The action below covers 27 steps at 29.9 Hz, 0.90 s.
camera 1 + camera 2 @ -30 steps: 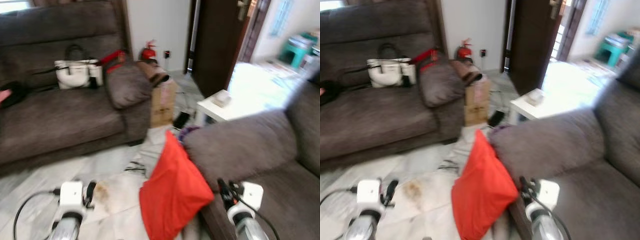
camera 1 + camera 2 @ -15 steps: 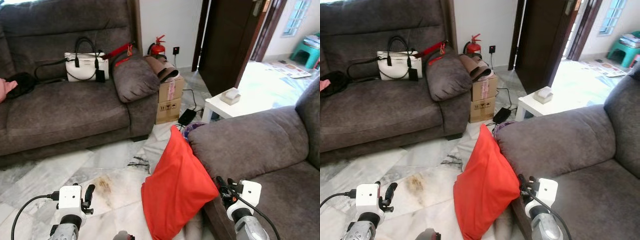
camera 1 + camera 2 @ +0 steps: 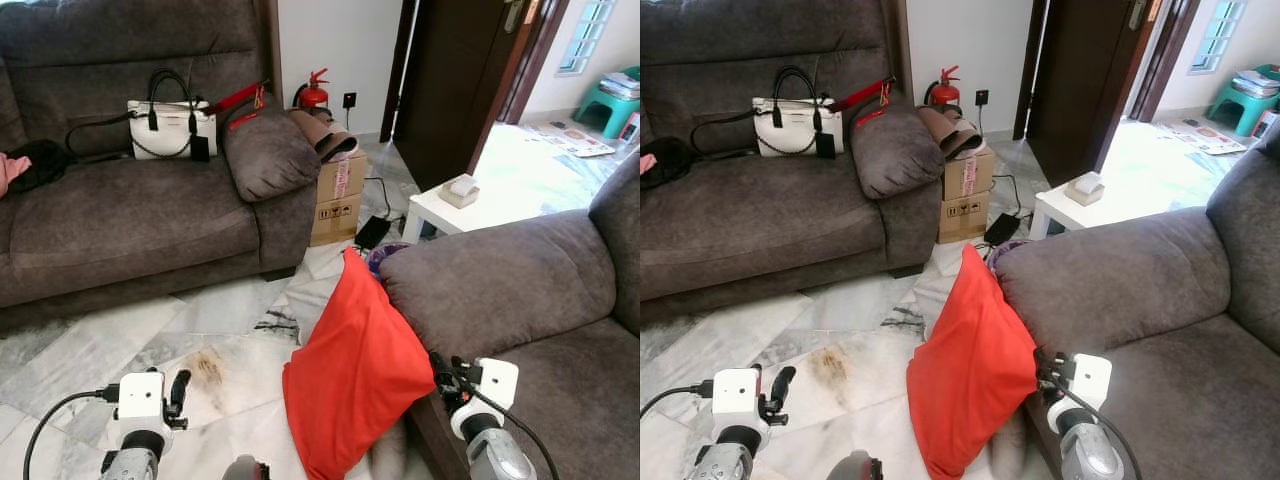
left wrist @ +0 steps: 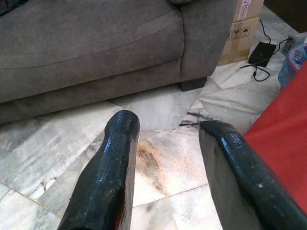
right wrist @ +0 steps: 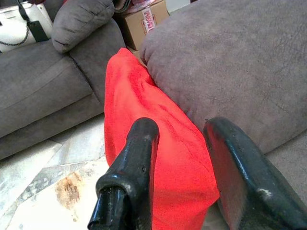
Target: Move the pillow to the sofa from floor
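pillow (image 3: 352, 378): red, standing on edge on the marble floor (image 3: 110, 345), leaning against the front of the right sofa's armrest (image 3: 490, 285); not on any seat yet
right sofa (image 3: 570, 370): grey-brown, sitting near right, seat cushion lying just beside the right arm
left sofa (image 3: 120, 215): grey-brown, sitting far left along the wall, well apart from the pillow
right gripper (image 5: 184, 167): hovering low at near right, just beside the pillow's right edge and the sofa front; fingers spread a moderate gap, gripping nothing, pillow and armrest showing between them in the wrist view
left gripper (image 4: 168, 167): hanging low at near left over the floor, fingers parted wide, nothing between them; pillow edge showing past one finger (image 4: 240, 177)
handbag (image 3: 170, 115): white with black straps, resting on the left sofa's seat against the backrest
cushion (image 3: 268, 155): grey, sitting on the left sofa's right armrest
boxes (image 3: 337, 195): two cardboard ones stacked, standing just beside the left sofa's right end, rolled item lying on top
fire extinguisher (image 3: 314, 93): red, standing by the far wall behind the boxes
small table (image 3: 455, 205): white, standing far of the right sofa, small box on top
stain (image 3: 207, 368): brown patch on the floor, between the left gripper and the pillow
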{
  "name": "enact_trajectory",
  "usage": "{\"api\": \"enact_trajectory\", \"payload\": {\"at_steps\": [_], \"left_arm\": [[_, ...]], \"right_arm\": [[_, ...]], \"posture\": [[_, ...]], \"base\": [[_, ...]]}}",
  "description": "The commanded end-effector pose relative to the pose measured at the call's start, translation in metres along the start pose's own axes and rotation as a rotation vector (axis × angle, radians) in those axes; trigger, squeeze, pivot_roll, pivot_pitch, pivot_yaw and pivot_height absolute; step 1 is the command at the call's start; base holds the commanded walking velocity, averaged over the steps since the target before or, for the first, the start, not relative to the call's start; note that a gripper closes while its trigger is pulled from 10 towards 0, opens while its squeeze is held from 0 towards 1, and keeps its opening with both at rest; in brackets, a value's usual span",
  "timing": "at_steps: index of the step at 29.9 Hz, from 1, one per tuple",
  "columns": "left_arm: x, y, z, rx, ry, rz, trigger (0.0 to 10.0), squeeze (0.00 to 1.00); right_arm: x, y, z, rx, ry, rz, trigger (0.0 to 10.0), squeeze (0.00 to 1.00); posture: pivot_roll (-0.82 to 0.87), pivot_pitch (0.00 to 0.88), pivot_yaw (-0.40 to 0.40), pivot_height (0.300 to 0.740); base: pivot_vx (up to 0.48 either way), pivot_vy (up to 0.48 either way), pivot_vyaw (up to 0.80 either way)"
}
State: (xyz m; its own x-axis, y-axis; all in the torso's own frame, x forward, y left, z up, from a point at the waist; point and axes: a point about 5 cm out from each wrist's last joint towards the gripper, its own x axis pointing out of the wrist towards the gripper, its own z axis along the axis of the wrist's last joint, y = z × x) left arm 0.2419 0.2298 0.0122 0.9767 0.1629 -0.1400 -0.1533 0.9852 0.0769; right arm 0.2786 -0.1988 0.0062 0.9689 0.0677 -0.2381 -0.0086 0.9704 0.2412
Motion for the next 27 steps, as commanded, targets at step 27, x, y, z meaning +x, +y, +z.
{"api": "enact_trajectory", "payload": {"at_steps": [27], "left_arm": [[-0.0011,0.0018,-0.0017,-0.019,0.012,0.015,10.0,0.0]], "right_arm": [[-0.0008,0.0003,0.0,-0.047,0.003,0.019,10.0,0.0]], "posture": [[0.11,0.052,0.006,0.628]], "base": [[0.0,0.0,0.12]]}}
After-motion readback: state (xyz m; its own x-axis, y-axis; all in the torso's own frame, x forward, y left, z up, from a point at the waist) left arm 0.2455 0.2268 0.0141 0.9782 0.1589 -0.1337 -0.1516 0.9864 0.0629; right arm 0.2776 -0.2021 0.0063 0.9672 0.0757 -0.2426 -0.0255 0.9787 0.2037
